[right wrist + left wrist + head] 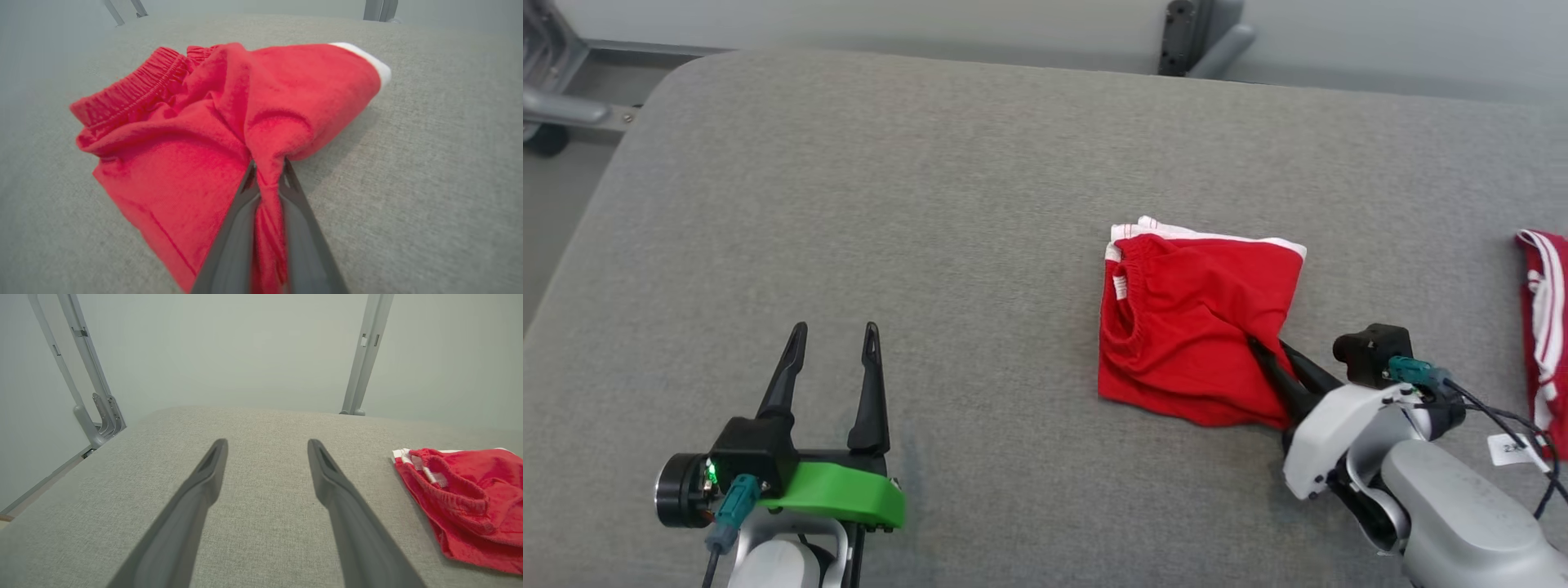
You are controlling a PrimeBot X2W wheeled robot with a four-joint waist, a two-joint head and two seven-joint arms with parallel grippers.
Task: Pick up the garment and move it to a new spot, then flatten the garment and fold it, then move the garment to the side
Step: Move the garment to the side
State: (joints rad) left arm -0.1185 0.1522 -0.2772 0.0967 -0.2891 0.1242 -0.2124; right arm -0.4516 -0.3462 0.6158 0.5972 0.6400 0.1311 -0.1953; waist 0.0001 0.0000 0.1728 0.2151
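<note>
Grey padded counter (pixel 931 204), red shorts (pixel 1184 327) with white trim at centre right, right claw (pixel 1262 347) pinching their lower right corner, left claw (pixel 836 331) spread wide at lower left

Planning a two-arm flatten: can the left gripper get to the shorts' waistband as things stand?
Probably yes. The open left gripper has only bare surface between it and the waistband, which faces its side; the right gripper pinches the shorts' opposite corner, out of the way.
</note>
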